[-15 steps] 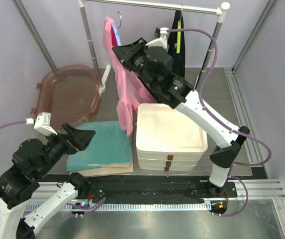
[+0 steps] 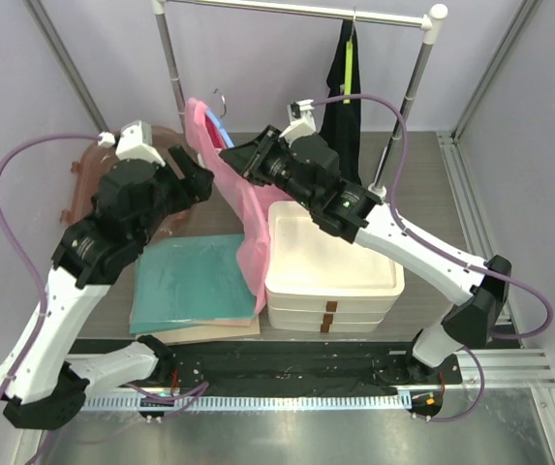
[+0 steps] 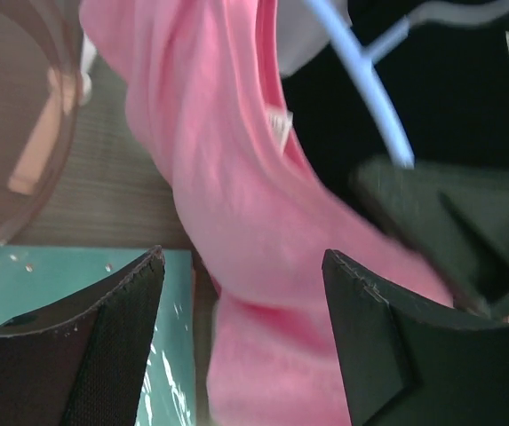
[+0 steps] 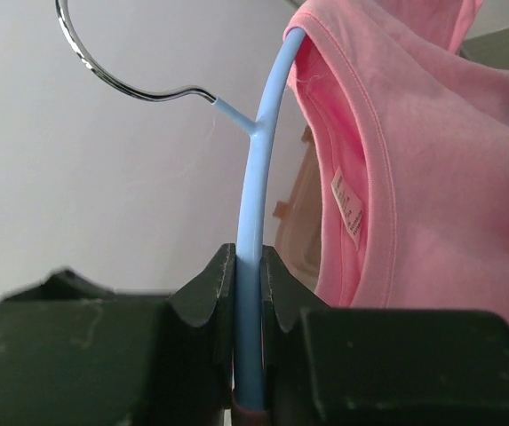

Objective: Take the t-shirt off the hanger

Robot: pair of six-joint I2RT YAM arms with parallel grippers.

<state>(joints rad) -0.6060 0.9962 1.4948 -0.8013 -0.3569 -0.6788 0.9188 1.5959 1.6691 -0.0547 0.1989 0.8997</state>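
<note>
**Item:** pink t-shirt (image 2: 243, 194), draped on blue hanger (image 4: 256, 177) and held off the rail, hem trailing toward 6 o'clock beside white stacked trays (image 2: 335, 262).

**Right claw** (image 4: 247, 275): clamped on the hanger's thin arm, at 12 o'clock of the shirt.

**Left claw** (image 3: 242, 257): jaws apart, cloth framed between them, at 9 o'clock.

**Risks judged:**
- Only a loose fold may be caught, so the cloth could slip.
- The collar could be snagged on the hanger shoulder.
- The hanger could be twisted within the clamp by a sideways pull.

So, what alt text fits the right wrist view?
Black jaws clamp a thin light-blue hanger with a silver wire hook, against a pale wall. A pink fabric t-shirt hangs on it at right, white neck label showing.
</note>
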